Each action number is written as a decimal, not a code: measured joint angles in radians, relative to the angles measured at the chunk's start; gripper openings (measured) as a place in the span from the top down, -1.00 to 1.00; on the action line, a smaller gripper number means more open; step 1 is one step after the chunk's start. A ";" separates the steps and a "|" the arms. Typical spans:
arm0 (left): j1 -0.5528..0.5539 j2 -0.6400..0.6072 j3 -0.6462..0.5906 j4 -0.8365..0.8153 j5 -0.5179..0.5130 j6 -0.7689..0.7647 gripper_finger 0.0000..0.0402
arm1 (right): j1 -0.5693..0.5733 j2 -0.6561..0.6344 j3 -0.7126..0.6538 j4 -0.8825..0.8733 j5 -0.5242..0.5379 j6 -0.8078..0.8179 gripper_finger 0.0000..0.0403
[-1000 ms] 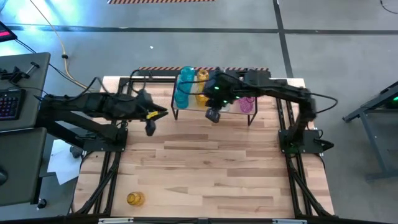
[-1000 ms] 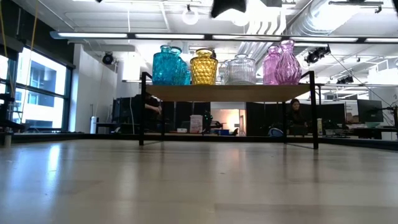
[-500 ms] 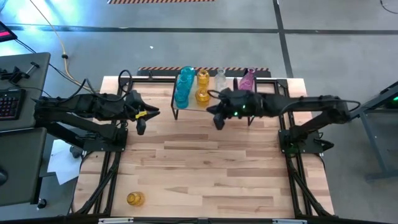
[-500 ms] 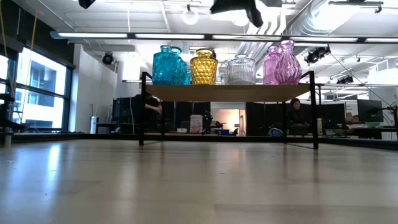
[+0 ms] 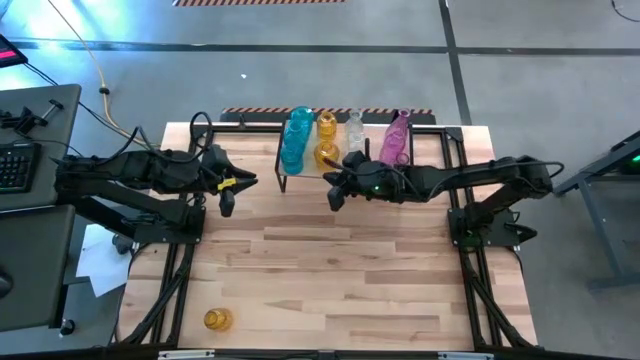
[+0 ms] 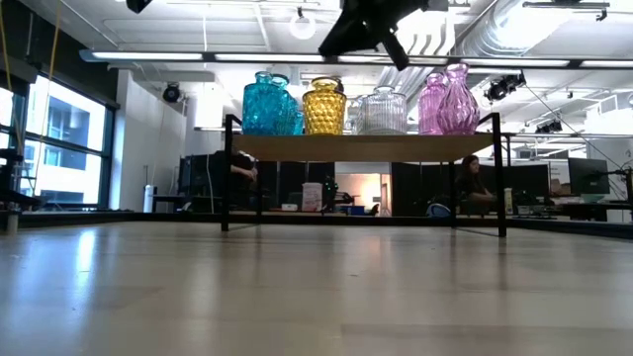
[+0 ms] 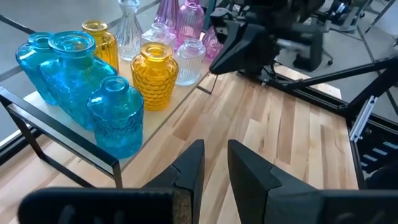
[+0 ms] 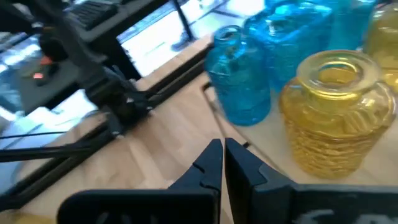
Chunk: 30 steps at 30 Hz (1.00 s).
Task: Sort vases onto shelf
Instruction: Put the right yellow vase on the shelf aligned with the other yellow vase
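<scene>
Right end effector (image 5: 334,196), closed and empty, has pulled back off the shelf (image 5: 300,173); the vases (image 5: 345,138) stand just behind it. Left end effector (image 5: 227,203), fingers slightly apart, empty. Yellow vase (image 5: 217,319) remains on the table (image 5: 340,270), well apart.

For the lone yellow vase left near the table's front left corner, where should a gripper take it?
The yellow vase looks upright, mouth up, with bare table around it. Probably best: come straight down and pinch its narrower neck. The high view is too small to confirm neck shape.
</scene>
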 joint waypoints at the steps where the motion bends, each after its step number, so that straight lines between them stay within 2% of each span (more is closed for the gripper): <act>1: 0.000 0.000 0.000 0.001 0.000 0.000 0.69 | 0.000 0.009 0.000 -0.001 0.020 0.000 1.00; 12: 0.000 0.000 0.000 0.009 0.000 0.000 0.69 | -0.039 0.043 0.000 -0.002 0.057 -0.035 1.00; 30: 0.000 0.000 0.000 0.016 0.000 -0.002 0.69 | -0.121 0.044 0.000 0.005 -0.024 -0.091 1.00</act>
